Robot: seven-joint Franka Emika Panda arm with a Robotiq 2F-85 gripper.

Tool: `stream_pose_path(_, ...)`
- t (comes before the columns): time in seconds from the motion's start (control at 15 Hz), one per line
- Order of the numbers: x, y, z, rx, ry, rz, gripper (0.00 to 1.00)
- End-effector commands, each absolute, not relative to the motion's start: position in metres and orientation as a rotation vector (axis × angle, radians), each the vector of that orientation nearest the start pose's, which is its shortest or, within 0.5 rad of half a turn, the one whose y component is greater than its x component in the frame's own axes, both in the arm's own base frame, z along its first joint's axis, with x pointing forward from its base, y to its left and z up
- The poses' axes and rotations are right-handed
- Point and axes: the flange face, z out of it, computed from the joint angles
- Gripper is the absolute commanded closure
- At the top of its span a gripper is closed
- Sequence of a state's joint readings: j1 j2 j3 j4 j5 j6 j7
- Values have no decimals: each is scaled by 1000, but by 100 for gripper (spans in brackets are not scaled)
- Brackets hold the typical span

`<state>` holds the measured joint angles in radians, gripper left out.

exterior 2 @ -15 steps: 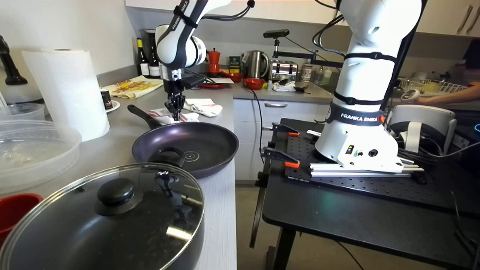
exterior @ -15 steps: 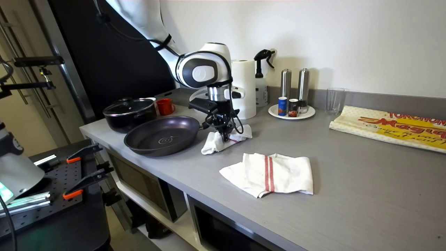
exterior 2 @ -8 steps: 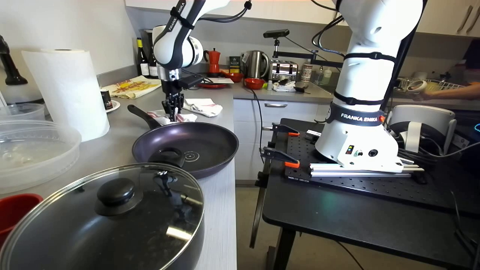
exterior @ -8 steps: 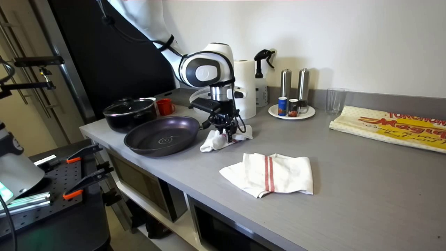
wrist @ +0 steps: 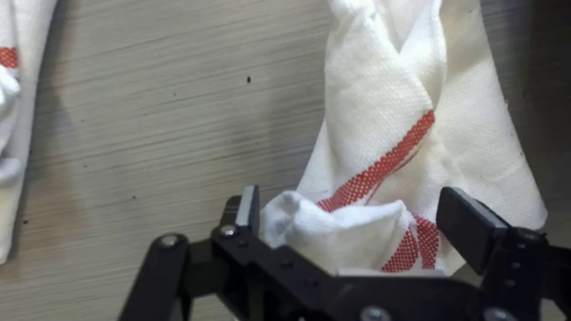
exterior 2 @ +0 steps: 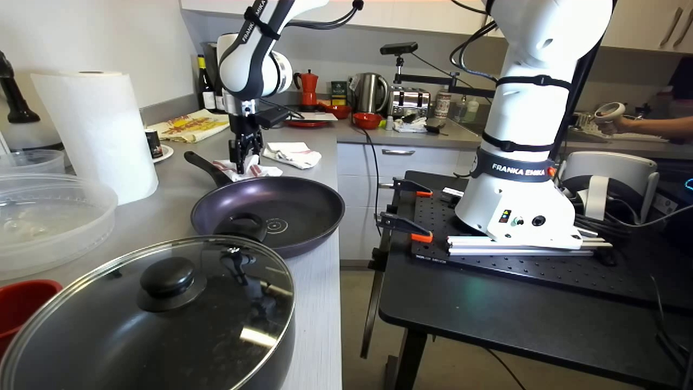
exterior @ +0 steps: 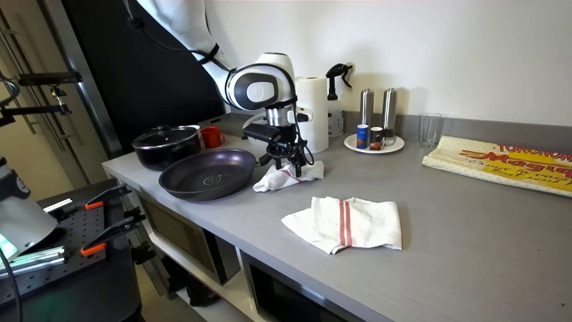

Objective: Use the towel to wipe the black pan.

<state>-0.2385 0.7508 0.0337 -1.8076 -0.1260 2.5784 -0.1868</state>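
Wrist view: the gripper stands with jaws apart on either side of a bunched fold of the red-striped white towel. Both exterior views: this towel lies on the countertop, just beside the black frying pan.

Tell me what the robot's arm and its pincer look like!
The arm is smooth, rounded and mostly white, with black straps and looping black cables. White letters on the dark collar near its base say FRANKA EMIKA. Past a silvery ring comes the black pincer, with two blocky fingers and round metal screws.
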Motion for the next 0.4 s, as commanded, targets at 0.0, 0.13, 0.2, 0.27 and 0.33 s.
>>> stream_pose_path(0.0, 618, -125, 142, -3189, -176, -53, 0)
stream_pose_path(0.13, 613, -125, 146, -3190, -169, -63, 0)
stream_pose_path(0.2, 624, -127, 136, -3189, -150, -44, 0)
stream_pose_path(0.27, 623, -128, 137, -3190, -149, -44, 0)
stream_pose_path(0.33, 623, -128, 136, -3190, -148, -43, 0)
